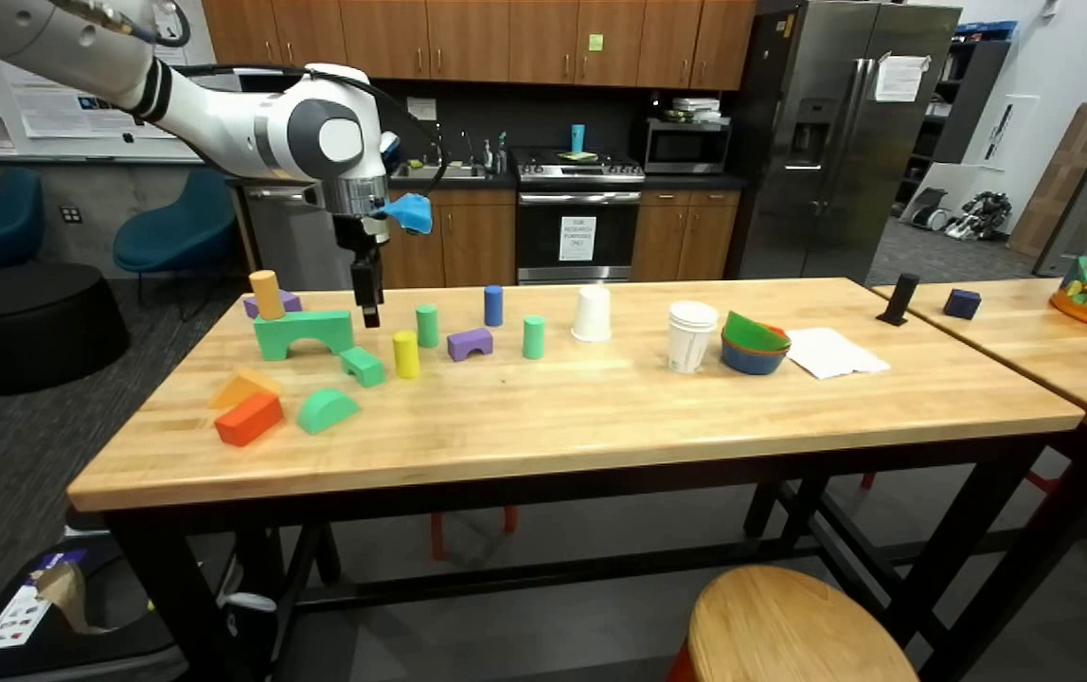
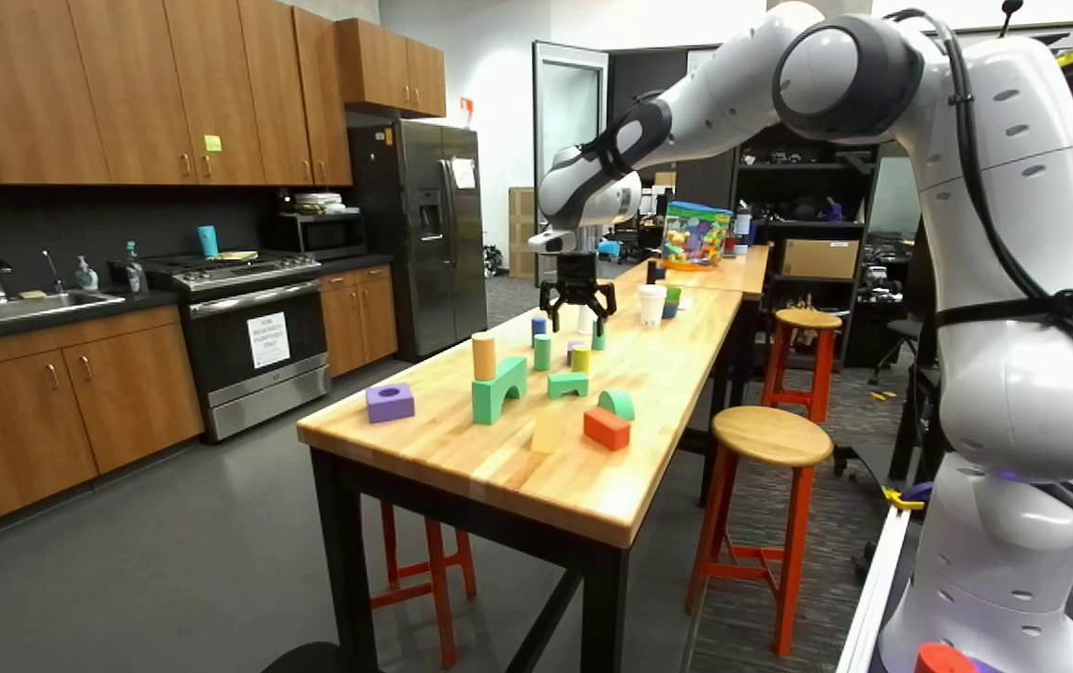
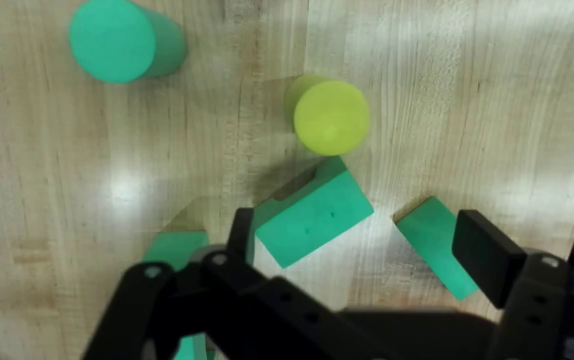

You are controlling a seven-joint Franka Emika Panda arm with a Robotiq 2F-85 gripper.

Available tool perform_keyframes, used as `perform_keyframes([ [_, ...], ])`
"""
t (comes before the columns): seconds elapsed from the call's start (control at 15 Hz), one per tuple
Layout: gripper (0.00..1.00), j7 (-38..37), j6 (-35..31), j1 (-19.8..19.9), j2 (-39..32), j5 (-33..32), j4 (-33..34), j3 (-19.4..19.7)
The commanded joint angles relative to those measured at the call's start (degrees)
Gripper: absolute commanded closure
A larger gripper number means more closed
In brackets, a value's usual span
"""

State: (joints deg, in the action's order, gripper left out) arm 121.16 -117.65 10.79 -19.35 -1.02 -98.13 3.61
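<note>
In an exterior view, an orange cylinder [image 1: 267, 296] was seen stood upright on a large green arch [image 1: 307, 328]. A green bridge [image 1: 363, 367] was noted loose on the table [image 1: 506, 417], near the arch. In an exterior view, the gripper [image 2: 578, 323] was held above the table, its fingers [image 2: 608, 303] spread wide, nothing gripped. In the wrist view, the green bridge was framed mostly between the fingers, with nothing on it, a yellow cylinder [image 3: 332, 117] near it. One stack was judged done; the green bridge and yellow cylinder were left unstacked.

In an exterior view, the end effector [image 1: 369, 317] hangs over the table [image 1: 600, 407] near a small green block [image 1: 363, 367].
</note>
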Motion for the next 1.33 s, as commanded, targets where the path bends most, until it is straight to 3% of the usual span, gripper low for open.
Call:
perform_keyframes([
  [0.0,0.0,0.0,0.2,0.2,0.0,-0.1,0.2,-0.3],
  [0.93,0.0,0.6,-1.0,3.2,-12.9,0.2,16.2,-0.4],
  [1.27,0.0,0.3,-0.5,4.6,-14.1,0.0,17.3,-0.5],
])
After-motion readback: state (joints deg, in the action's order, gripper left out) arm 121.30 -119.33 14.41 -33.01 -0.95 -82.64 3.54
